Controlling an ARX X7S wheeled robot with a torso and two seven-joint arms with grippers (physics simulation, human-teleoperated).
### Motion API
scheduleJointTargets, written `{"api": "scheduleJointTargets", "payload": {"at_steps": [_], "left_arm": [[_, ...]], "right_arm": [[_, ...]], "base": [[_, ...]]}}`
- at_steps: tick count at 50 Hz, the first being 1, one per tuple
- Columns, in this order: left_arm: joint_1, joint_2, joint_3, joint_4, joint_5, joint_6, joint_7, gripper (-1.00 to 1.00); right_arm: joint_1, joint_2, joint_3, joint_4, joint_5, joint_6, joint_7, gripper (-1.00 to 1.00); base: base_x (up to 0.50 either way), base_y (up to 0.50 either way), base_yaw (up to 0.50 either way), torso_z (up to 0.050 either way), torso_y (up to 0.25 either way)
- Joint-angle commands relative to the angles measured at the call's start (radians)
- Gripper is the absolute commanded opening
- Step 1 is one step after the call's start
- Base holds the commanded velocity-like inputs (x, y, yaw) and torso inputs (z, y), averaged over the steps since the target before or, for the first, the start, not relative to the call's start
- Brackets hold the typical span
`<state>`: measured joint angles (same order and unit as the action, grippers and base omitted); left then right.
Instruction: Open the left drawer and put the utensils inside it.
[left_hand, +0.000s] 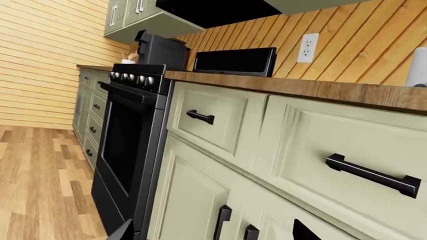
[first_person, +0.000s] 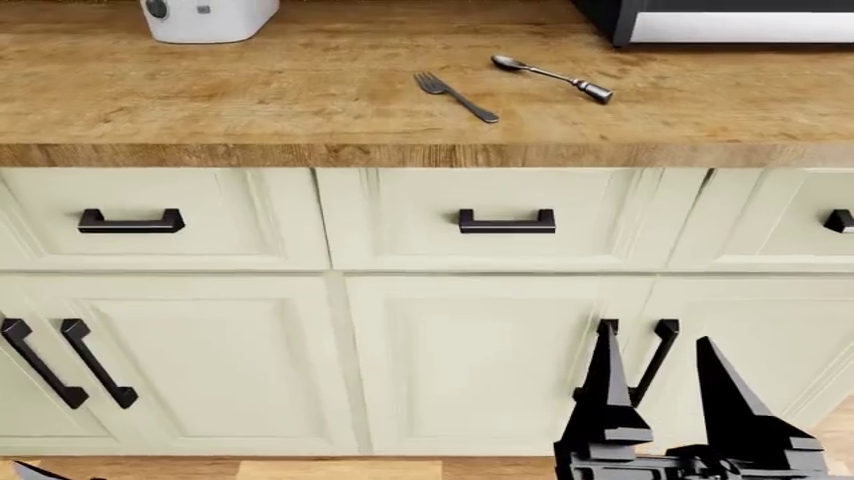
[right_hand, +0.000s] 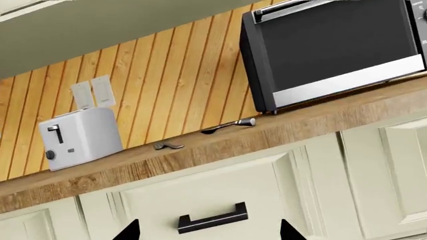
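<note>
On the wooden counter (first_person: 267, 90) lie the utensils: a silver fork (first_person: 457, 97) and, to its right, a silver spoon (first_person: 551, 76) with a darker handle end. Both also show in the right wrist view, the fork (right_hand: 167, 146) and the spoon (right_hand: 228, 125). Directly below them the middle drawer (first_person: 400, 225) is shut, with its black bar handle (first_person: 507, 221) untouched. My right gripper (first_person: 661, 385) hangs open low in front of the cabinet doors; its wrist view looks at that handle (right_hand: 212, 217) between the fingers. My left gripper (left_hand: 212, 234) is open, low at the left, holding nothing.
A white toaster (first_person: 207, 15) stands at the back left and a black microwave (first_person: 727, 20) at the back right. More shut drawers flank the middle one (first_person: 130, 221) (first_person: 841, 220). Doors with vertical black handles (first_person: 634, 360) sit below. A black stove (left_hand: 127, 145) stands further left.
</note>
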<state>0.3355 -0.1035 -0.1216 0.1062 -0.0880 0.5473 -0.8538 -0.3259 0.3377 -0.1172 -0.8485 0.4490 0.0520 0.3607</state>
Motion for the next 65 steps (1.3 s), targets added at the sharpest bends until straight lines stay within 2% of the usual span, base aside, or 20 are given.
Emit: {"api": "scheduleJointTargets", "payload": {"at_steps": [1,17,31,36,45,51,65], "left_arm": [[0.002,-0.009,0.008,0.002,0.001,-0.001,-0.018,1.0],[0.004,-0.023,0.02,0.003,0.001,-0.002,-0.035,1.0],[0.006,-0.032,0.03,0.005,0.002,-0.003,-0.047,1.0],[0.003,-0.035,0.034,0.003,0.0,-0.008,-0.05,1.0],[-0.009,-0.043,0.046,-0.009,-0.006,-0.013,-0.05,1.0],[-0.01,-0.045,0.049,-0.012,-0.006,-0.012,-0.055,1.0],[-0.004,-0.048,0.052,-0.006,0.003,-0.003,-0.073,1.0]], "right_arm": [[-0.003,0.007,-0.002,-0.008,0.004,-0.002,0.008,1.0],[-0.003,0.013,-0.011,-0.003,-0.006,-0.011,0.015,1.0],[-0.005,0.017,-0.015,-0.002,-0.006,-0.018,0.022,1.0],[-0.018,0.024,-0.053,0.011,-0.057,-0.045,-0.013,1.0],[-0.002,0.059,-0.189,0.023,-0.442,-0.179,-0.098,1.0],[0.076,0.08,-0.213,0.025,-0.652,-0.165,-0.132,1.0],[0.245,0.069,-0.309,0.035,-0.858,-0.023,-0.272,1.0]], "base": [[0.22,0.0,0.0,0.0,0.0],[0.21,0.0,0.0,0.0,0.0],[0.01,0.0,0.0,0.0,0.0],[0.0,0.0,0.0,0.0,0.0],[0.0,0.0,0.0,0.0,0.0],[0.0,0.0,0.0,0.0,0.0],[0.0,0.0,0.0,0.0,0.0]]}}
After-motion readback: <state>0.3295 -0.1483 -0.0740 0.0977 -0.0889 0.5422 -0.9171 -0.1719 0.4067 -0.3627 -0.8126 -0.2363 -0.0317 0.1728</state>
